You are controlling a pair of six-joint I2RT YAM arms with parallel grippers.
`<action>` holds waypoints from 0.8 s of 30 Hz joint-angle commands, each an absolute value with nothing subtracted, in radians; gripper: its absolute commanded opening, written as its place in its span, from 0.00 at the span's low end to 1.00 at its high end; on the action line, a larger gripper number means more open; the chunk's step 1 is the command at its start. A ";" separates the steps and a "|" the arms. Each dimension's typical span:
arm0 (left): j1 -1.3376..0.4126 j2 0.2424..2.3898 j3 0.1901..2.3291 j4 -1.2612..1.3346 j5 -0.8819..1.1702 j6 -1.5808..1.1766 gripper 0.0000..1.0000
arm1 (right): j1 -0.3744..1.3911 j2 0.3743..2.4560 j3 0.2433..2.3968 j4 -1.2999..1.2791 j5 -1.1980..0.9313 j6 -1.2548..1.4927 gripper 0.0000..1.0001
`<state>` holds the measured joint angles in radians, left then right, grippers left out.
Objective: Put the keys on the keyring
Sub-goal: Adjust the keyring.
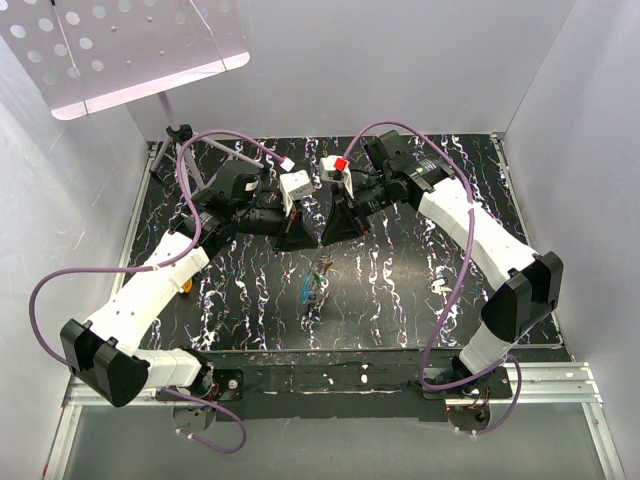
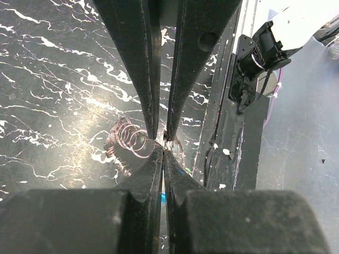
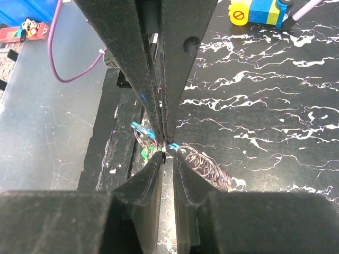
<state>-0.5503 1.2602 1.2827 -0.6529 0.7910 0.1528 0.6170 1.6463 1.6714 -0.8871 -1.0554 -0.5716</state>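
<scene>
My two grippers meet tip to tip above the middle of the black marbled table (image 1: 420,290). The left gripper (image 1: 312,240) (image 2: 163,149) is shut, pinching a thin wire loop of the keyring (image 2: 176,148). A chain of wire loops (image 2: 130,138) (image 3: 209,165) trails from it. The right gripper (image 1: 325,238) (image 3: 168,153) has its jaws nearly together on a thin metal piece beside a blue key head (image 3: 174,145). Another blue key (image 3: 141,130) and a green one (image 3: 146,154) hang just past the tips. The bunch (image 1: 316,288) dangles below both grippers.
A perforated white panel (image 1: 130,50) on a tripod (image 1: 176,140) stands at the back left. A small yellow thing (image 1: 187,289) lies by the left arm. A blue and yellow toy block (image 3: 259,10) sits off to one side. A black rail (image 1: 330,375) runs along the near edge.
</scene>
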 commanded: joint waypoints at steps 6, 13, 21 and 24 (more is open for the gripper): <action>-0.552 1.216 1.275 -0.591 0.807 0.126 0.00 | 0.614 1.628 1.664 -0.877 -1.068 -0.572 0.18; -0.552 1.209 1.259 -0.571 0.805 0.114 0.00 | 0.615 1.631 1.664 -0.880 -1.088 -0.572 0.01; -0.537 1.180 1.180 -0.454 0.825 0.039 0.00 | 0.614 1.615 1.638 -0.824 -1.115 -0.514 0.01; -0.519 1.148 1.105 -0.332 0.857 -0.055 0.02 | 0.611 1.598 1.606 -0.775 -1.120 -0.467 0.01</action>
<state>-0.5385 1.2167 1.1728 -0.5098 0.7971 0.0608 0.6155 1.6444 1.6356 -0.8585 -1.0786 -0.5312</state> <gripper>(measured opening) 0.010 0.023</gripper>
